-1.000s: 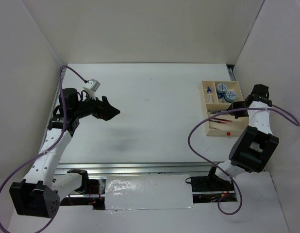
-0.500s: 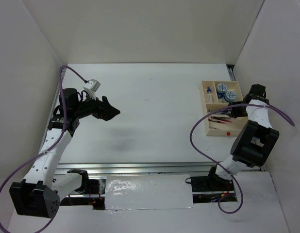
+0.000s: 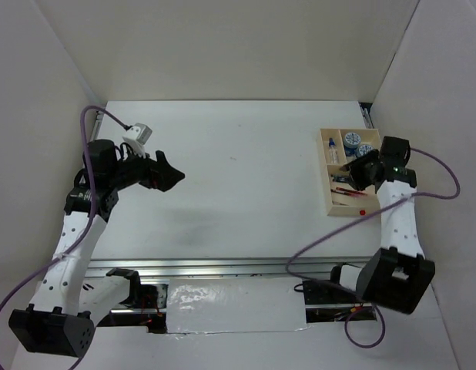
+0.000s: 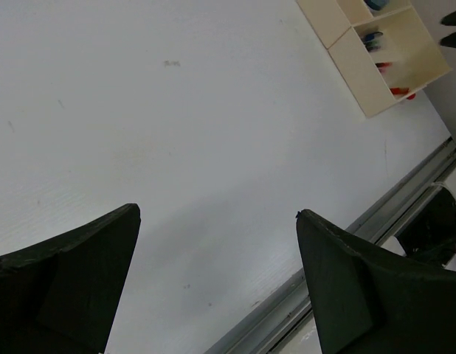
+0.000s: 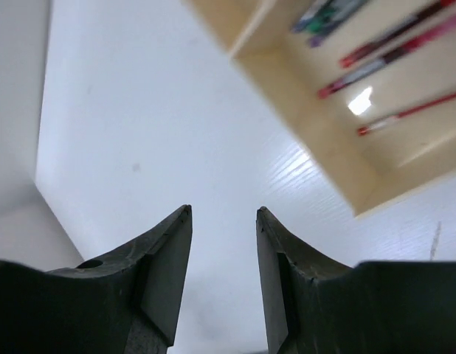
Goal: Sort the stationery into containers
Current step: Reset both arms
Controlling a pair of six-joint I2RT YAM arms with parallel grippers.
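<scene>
The beige divided tray (image 3: pixel 344 213) sits at the right of the table. Its far compartments hold two blue-and-white rolls (image 3: pixel 352 139) and the white bottle with blue cap (image 3: pixel 333 148). Its near compartment holds several red and dark pens (image 3: pixel 346 193). My right gripper (image 3: pixel 353 171) hovers over the tray's middle, open and empty. In the right wrist view the gripper (image 5: pixel 224 214) points at bare table beside the tray (image 5: pixel 309 125), with red pens (image 5: pixel 390 51) inside. My left gripper (image 3: pixel 172 176) is wide open and empty above the left of the table (image 4: pixel 217 210).
White walls close in the table on the left, back and right. A metal rail (image 3: pixel 222 266) runs along the near edge. The left wrist view shows the tray (image 4: pixel 361 77) far off at the upper right and the rail (image 4: pixel 405 199) below it.
My right arm has folded back, its elbow dropping toward the base, and its wrist has shifted left over the tray. My left arm has drawn slightly back to the left.
</scene>
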